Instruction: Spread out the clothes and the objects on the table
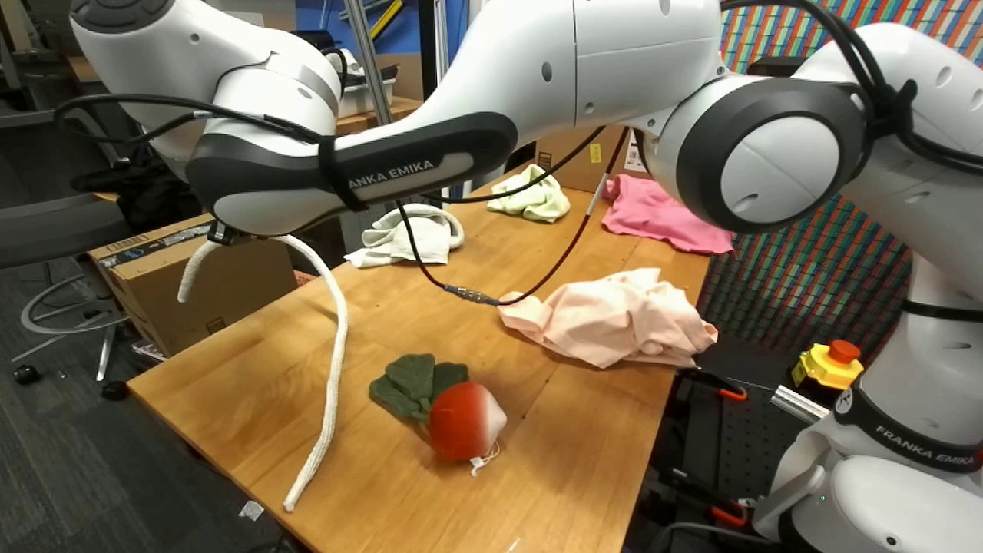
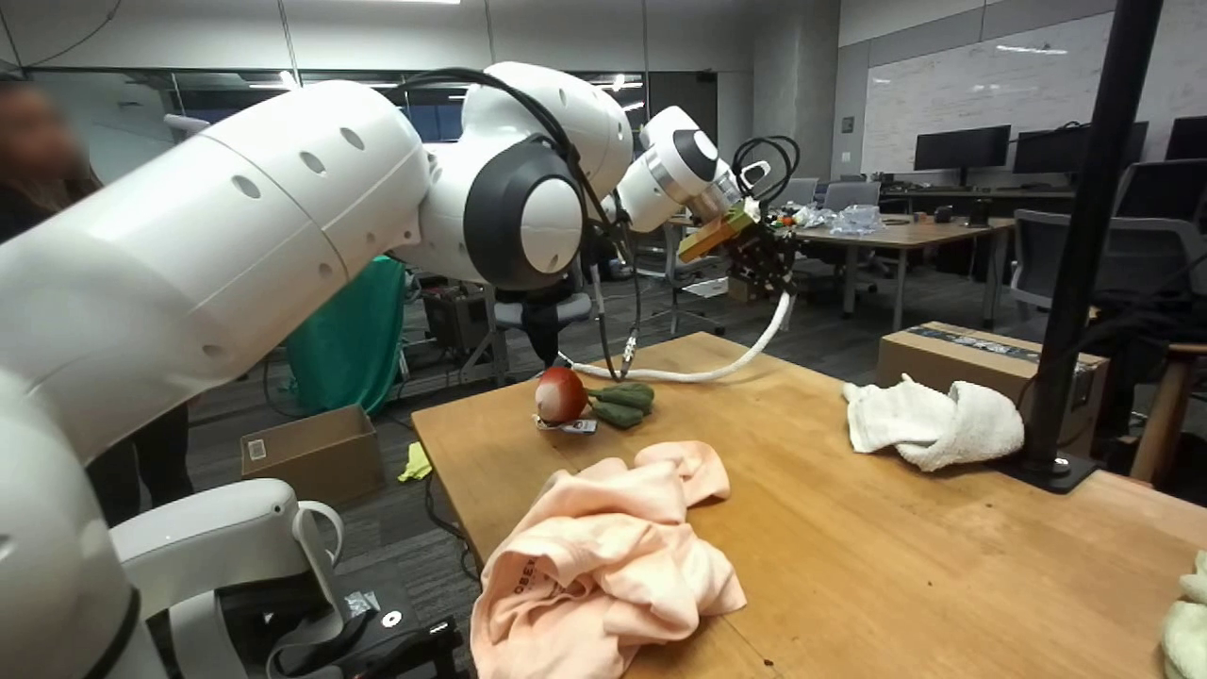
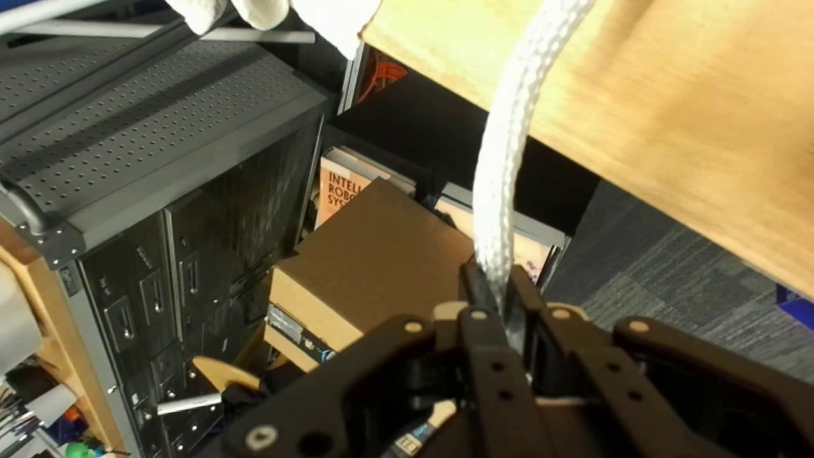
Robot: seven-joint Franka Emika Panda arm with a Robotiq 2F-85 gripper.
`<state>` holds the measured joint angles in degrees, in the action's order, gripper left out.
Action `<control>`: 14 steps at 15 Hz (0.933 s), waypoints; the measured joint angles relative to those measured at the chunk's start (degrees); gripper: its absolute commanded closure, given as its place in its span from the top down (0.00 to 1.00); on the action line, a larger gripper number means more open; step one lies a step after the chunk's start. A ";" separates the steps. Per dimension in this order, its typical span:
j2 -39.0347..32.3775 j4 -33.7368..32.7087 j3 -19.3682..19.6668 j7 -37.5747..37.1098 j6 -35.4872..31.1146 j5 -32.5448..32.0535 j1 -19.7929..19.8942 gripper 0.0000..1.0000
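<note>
Wrist view, lower middle: the claw [image 3: 499, 281], nearly closed, pinches the rope [image 3: 501, 152], which I'd call light and bendy, best held near an end.

Curved white rope [image 1: 338, 346], crumpled clothes [image 1: 607, 322]

Your widest bare stretch of table [image 2: 877, 556] lies between the peach cloth [image 2: 603, 556] and the white cloth [image 2: 929, 429]. Right beside the white cloth the pole [image 2: 1086, 236] stands upright, blocking you there. A cable [image 1: 470, 295] sags in a loop above the table; how low, you cannot tell. The rope [image 1: 333, 376] curves down onto the table, and the ball [image 1: 461, 422] narrows your way between rope and peach cloth.
</note>
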<state>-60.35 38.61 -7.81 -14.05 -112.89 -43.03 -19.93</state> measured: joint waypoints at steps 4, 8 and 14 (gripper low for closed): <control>0.03 -0.01 -2.64 9.33 5.28 2.07 0.00 0.09; 0.03 -0.11 -6.08 21.91 7.76 6.20 1.78 0.09; 0.04 -0.86 -9.88 37.60 10.23 11.03 5.87 0.09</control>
<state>-60.32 37.75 -17.69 23.55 -102.66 -32.01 -14.06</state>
